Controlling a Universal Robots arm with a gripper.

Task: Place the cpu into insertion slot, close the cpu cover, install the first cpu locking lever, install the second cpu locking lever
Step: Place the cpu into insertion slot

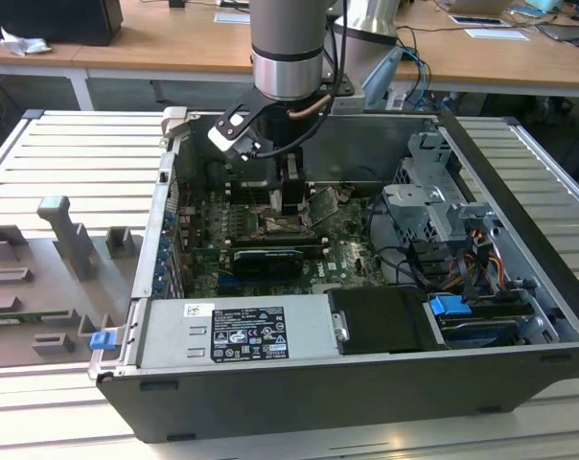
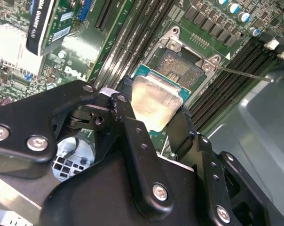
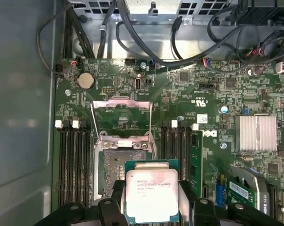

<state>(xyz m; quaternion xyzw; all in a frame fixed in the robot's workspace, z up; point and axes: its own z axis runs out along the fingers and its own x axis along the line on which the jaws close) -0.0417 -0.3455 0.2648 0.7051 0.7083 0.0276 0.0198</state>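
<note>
Silver cpu (image 3: 151, 195) in downward tool (image 2: 153, 103), over insertion slot (image 3: 113, 167)

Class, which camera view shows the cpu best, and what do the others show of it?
The first wrist view: the cpu faces the camera squarely. The second wrist view shows it slanted, partly behind a finger; in the exterior view the gripper hides it.

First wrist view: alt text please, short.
The gripper holds the cpu, silver face toward the camera, by two opposite edges over a green motherboard. The cpu overlaps one corner of the bare insertion slot and is not seated in it. The cpu cover is swung open beyond the slot, with memory slots on both sides.
</note>
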